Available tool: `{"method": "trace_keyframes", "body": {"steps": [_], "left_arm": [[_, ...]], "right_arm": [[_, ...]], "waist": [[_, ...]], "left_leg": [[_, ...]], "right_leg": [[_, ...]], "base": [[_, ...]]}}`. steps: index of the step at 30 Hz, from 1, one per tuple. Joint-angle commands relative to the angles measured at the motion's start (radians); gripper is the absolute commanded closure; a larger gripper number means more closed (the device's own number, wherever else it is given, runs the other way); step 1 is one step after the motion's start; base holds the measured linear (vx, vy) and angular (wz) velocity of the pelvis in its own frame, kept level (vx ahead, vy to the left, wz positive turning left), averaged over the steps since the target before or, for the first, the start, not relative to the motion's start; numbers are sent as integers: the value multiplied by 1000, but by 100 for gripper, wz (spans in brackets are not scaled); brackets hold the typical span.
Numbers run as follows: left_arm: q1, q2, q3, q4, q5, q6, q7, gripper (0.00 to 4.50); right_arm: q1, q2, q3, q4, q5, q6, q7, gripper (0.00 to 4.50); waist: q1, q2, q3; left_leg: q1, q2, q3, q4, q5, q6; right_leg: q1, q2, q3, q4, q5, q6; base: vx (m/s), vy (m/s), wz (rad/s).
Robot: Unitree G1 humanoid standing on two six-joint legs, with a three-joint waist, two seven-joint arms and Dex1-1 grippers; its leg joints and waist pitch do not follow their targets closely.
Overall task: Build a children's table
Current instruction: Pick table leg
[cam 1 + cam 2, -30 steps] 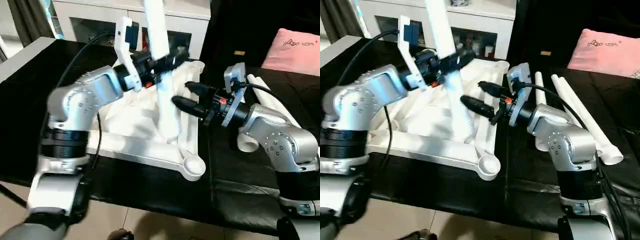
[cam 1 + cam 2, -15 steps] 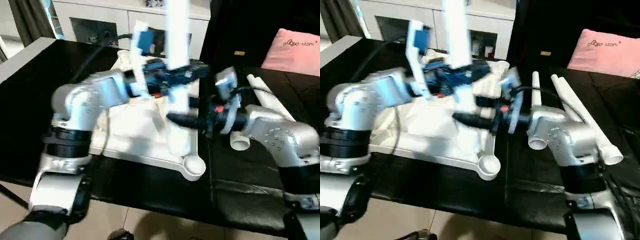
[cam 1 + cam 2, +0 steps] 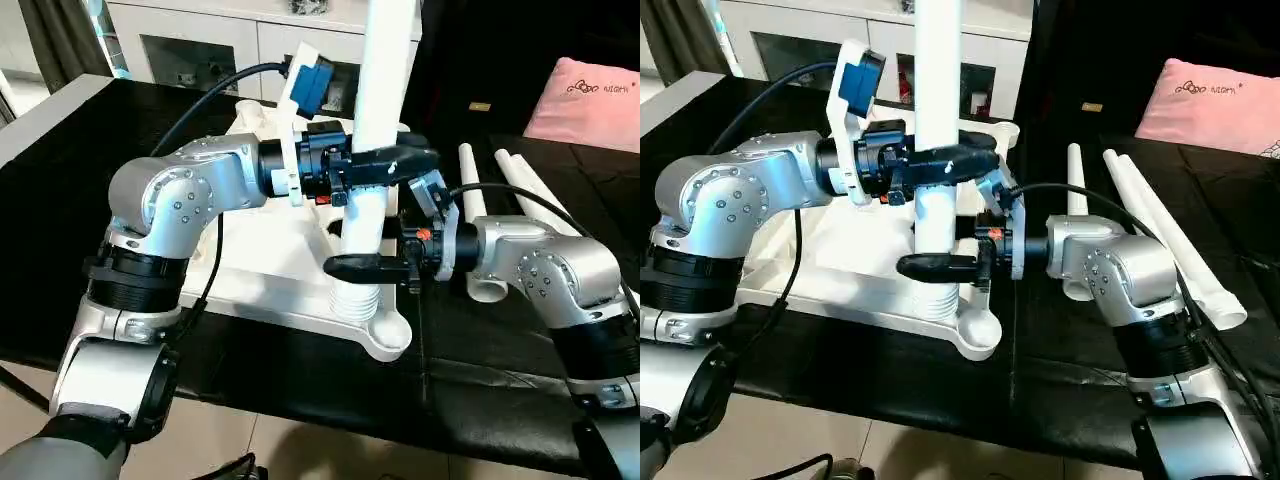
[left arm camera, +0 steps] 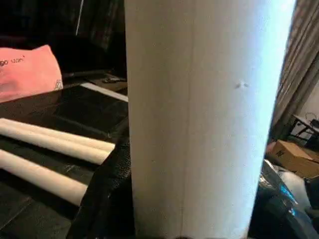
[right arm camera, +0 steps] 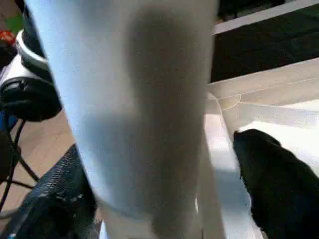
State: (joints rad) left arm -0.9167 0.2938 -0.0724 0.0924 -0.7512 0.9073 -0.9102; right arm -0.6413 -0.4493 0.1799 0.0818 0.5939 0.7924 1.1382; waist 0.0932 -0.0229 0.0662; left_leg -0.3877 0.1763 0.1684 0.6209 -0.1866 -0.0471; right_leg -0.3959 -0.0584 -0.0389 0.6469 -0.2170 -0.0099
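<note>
I see the leg (image 3: 380, 95), stiff, light and likely slick, upright over the tabletop (image 3: 270, 262) near corner, left hand (image 3: 385, 165) clamping mid-shaft, right hand (image 3: 945, 262) spread wide around its ribbed base.

White tabletop (image 3: 270, 250) lies underside-up on the black surface (image 3: 60, 180); one leg (image 3: 375, 130) upright at its near corner socket (image 3: 385, 330), spare legs (image 3: 1150, 215) flat alongside.

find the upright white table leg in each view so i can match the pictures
Left eye: the upright leg rises top centre, above the tabletop's near corner.
Right eye: just left of centre.
Left wrist: the wide white column mid-picture.
Right wrist: the big pale column.
Shared landmark: the pink pillow, in both eye views and the left wrist view.
</note>
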Motion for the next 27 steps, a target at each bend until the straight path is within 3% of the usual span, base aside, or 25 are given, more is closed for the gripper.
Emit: {"method": "trace_keyframes", "body": {"steps": [1,4,10,12,22,27], "left_arm": [[-36,6,-6,-15,3,-3,-14,269],[-36,4,-7,-17,2,-1,-17,269],[-40,0,-3,-11,7,1,-18,269],[-40,-1,-3,-11,6,1,-17,269],[-44,-10,12,-9,0,1,-9,269],[-43,-16,15,-27,-3,-16,-18,269]], "right_arm": [[-20,-18,9,7,-15,-13,15,77],[-19,-14,9,13,-12,-20,16,83],[-16,-2,4,24,-20,-27,19,150],[-16,-1,4,24,-20,-27,19,150],[-7,13,-2,32,-16,-31,19,238],[-8,15,-1,36,-19,-33,18,251]], "waist": [[5,3,-77],[5,0,-78],[4,2,-79],[4,3,-79],[5,2,-80],[5,3,-81]], "left_leg": [[16,43,-11,-66,-59,3],[16,43,-10,-65,-55,8],[17,43,-11,-65,-61,8],[17,44,-11,-65,-58,8],[17,43,-11,-64,-53,11],[17,43,-11,-64,-47,13]], "right_leg": [[64,-76,43,-67,11,-257],[64,-76,43,-66,24,-261],[64,-76,42,-66,20,-267],[64,-75,42,-65,26,-268],[64,-75,41,-64,43,-273],[65,-75,41,-62,53,-274]], "base": [[0,0,0],[0,0,0],[0,0,0],[0,0,0],[0,0,0],[0,0,0]]}}
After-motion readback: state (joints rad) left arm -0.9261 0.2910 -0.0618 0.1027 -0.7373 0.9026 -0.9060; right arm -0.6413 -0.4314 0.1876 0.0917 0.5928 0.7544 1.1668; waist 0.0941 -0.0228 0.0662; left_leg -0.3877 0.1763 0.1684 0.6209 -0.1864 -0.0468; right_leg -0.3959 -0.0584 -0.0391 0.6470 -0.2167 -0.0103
